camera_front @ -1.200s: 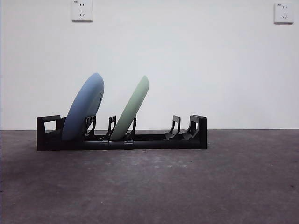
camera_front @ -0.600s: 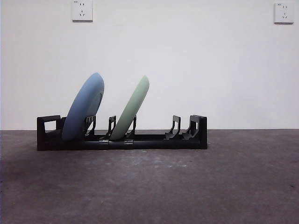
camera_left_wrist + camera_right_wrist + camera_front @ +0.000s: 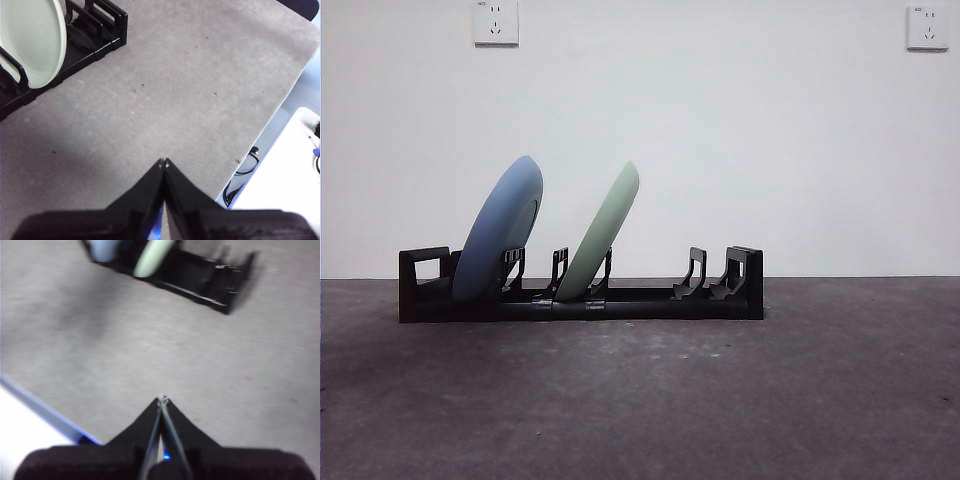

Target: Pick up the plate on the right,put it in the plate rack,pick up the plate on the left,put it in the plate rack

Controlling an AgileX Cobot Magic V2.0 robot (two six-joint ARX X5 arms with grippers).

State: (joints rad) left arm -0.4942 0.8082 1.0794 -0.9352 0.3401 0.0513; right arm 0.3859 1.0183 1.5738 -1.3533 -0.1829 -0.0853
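Across the dark grey table [image 3: 640, 400] in the front view sits the long low black plate rack [image 3: 582, 290] with its upright slotted dividers, and there are two plates standing in it, count them: a round blue plate [image 3: 500, 232] in the left-end slot and a round pale green plate [image 3: 603, 233] a couple of dividers to its right. Both lean with their tops tipped right. The right-hand slots hold nothing. Two white wall sockets [image 3: 496, 22] hang high on the far wall. No arm shows here.

Over to the left wrist view: the left gripper [image 3: 164, 162] has its two black jaws pressed together, holding nothing, above bare table. The green plate's face and the rack's end show far off, well apart from it.

Right wrist view, somewhat blurred: the right gripper [image 3: 161, 400] is likewise closed tip to tip and empty, well apart from the rack.

These plates look stiff, smooth and likely slippery, probably light but breakable if knocked; the exposed upper rim is the place to pinch one. By the look of it, both plates are already racked.
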